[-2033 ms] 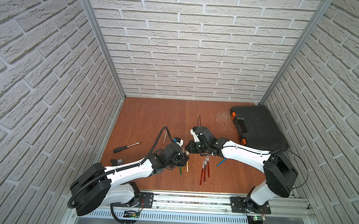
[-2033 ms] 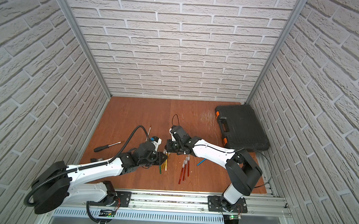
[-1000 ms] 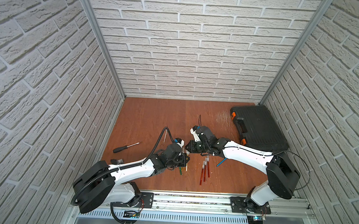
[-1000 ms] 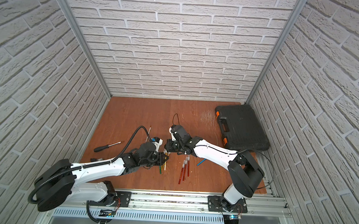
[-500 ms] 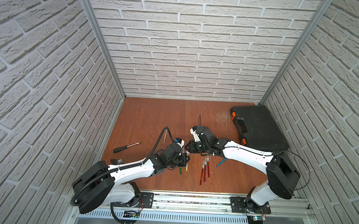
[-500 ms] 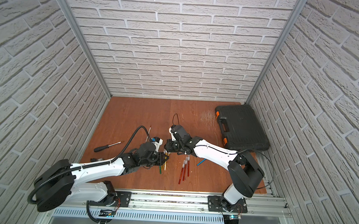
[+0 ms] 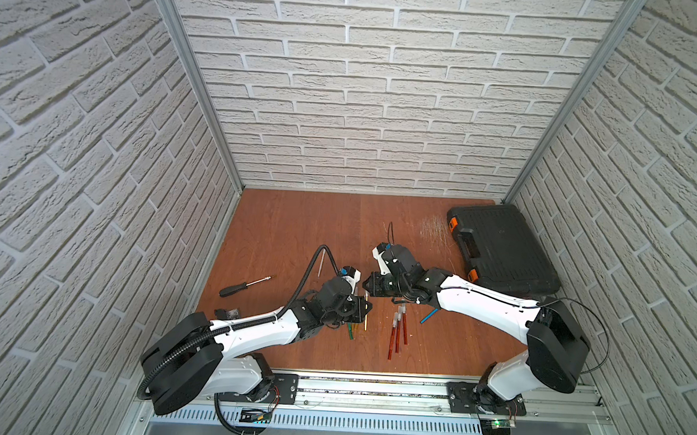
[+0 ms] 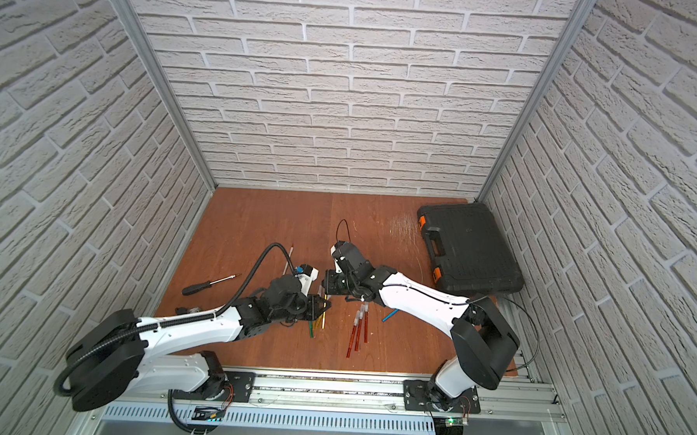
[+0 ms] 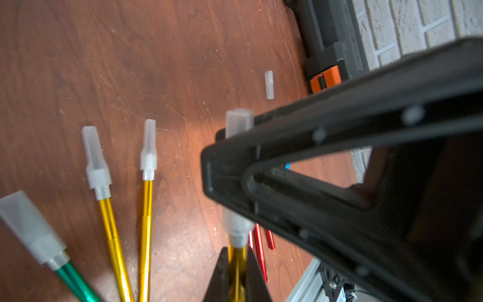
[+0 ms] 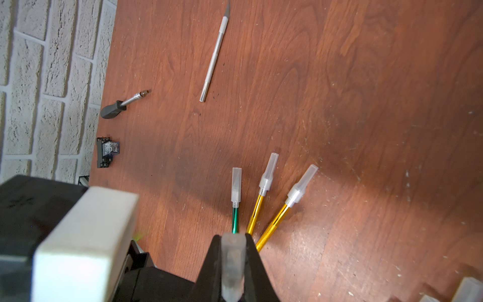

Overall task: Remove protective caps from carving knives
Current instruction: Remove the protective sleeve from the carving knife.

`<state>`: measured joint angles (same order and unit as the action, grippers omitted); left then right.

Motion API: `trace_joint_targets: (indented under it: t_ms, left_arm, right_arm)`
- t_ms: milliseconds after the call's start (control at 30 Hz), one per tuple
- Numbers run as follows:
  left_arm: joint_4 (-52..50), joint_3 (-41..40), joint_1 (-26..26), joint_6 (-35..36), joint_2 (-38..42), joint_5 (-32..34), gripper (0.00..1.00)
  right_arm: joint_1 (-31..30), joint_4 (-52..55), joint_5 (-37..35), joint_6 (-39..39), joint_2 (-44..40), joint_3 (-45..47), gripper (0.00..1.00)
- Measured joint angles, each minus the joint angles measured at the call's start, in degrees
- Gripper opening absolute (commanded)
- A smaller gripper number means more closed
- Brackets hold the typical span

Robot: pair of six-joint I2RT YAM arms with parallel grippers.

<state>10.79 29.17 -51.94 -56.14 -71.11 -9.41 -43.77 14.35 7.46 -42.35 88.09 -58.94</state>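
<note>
brown wooden tabletop point(image 7: 298, 224) between white brick walls. mid-table, the left gripper point(image 9: 236, 252) pinches 1 gold knife point(image 9: 237, 265) by its handle, and the right gripper point(image 10: 233, 241) is clamped on that knife's cap point(image 10: 232, 264). lying around them: 2 more gold knives point(image 10: 254, 211), 1 green knife point(image 10: 235, 219), 3 red knives point(image 7: 398, 336), 1 silver knife point(image 10: 213, 60).
</note>
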Motion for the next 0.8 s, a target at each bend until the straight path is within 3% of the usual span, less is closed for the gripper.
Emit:
trace_joint_targets:
  t_ms: [800]
  left_arm:
    - [8.68,2.62,-3.39,0.00,-6.01,2.75,0.00]
  right_arm:
    - [4.94,5.33,0.52,0.31,-3.82,-0.31,0.12]
